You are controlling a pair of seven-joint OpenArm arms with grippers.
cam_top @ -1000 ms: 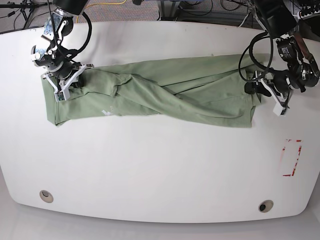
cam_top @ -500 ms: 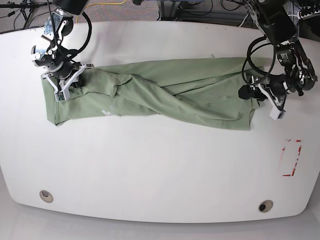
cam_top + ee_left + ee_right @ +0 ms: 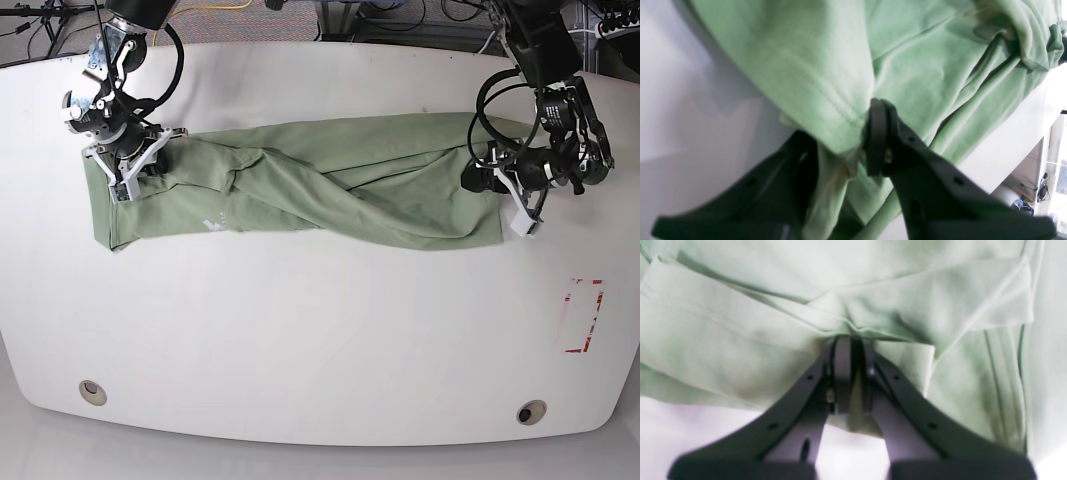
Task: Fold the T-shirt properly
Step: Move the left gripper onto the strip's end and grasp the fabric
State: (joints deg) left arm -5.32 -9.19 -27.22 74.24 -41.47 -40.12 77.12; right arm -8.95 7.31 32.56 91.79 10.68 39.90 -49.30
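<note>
Pale green T-shirt (image 3: 300,185), twisted lengthwise, long axis across table (image 3: 320,330); left gripper (image 3: 497,187) and right gripper (image 3: 135,165) clamp its ends.

No legible text anywhere.

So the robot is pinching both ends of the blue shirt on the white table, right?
Not quite: the shirt is pale sage green, not blue, as the base view shows. The pale green knit shirt lies on the white table, pinched by the left end effector and right end effector.
</note>
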